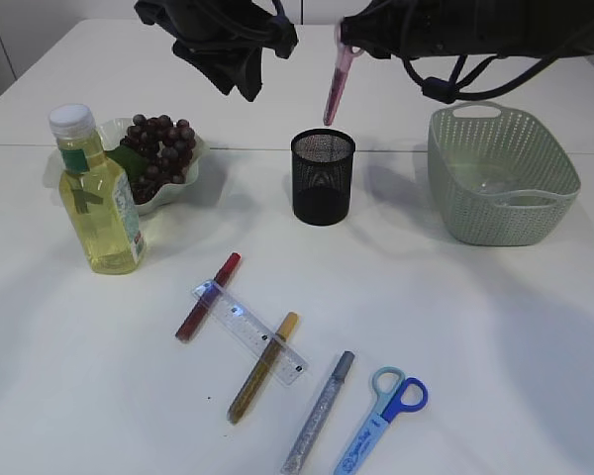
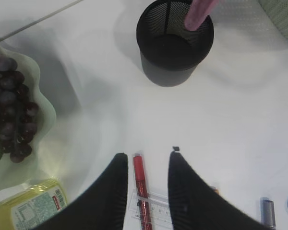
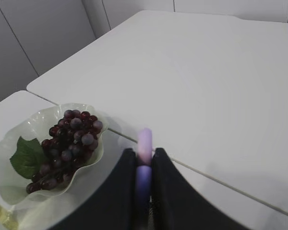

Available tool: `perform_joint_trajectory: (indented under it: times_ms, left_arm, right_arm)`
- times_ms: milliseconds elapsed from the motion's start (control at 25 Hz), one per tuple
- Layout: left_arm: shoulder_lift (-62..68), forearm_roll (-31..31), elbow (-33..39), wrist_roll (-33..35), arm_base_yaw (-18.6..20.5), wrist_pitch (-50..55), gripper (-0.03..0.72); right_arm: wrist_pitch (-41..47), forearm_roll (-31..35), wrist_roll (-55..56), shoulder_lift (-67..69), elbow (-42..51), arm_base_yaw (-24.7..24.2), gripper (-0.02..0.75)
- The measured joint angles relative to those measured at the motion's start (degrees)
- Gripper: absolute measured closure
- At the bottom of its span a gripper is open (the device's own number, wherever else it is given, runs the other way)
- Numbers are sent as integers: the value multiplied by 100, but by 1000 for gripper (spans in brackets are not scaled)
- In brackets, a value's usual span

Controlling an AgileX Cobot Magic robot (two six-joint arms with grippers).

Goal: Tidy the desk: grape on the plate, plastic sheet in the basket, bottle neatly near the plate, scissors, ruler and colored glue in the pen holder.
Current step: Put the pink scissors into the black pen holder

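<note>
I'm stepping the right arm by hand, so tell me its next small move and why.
Probably lower it straight down, then open. The right claw grips the pink scissors by their top, and the tip hangs just above the holder's mouth, not yet inside. Releasing now risks them bouncing off the rim.

Both arms are black, matte, with bulky angular housings; the right arm point(image 1: 475, 30) trails looped black cables point(image 1: 455, 74); the left gripper point(image 2: 145, 191) has two smooth, tapering, curved black fingers point(image 2: 110, 196); the right gripper's point(image 3: 144, 191) fingers look alike.
</note>
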Motion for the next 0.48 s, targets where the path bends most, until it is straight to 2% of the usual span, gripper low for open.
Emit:
perform_joint_trajectory:
  times_ms: [480]
  left_arm:
    - [0, 8, 0, 0, 0, 0, 473]
  right_arm:
    - [-27, 0, -63, 420, -261, 0, 650]
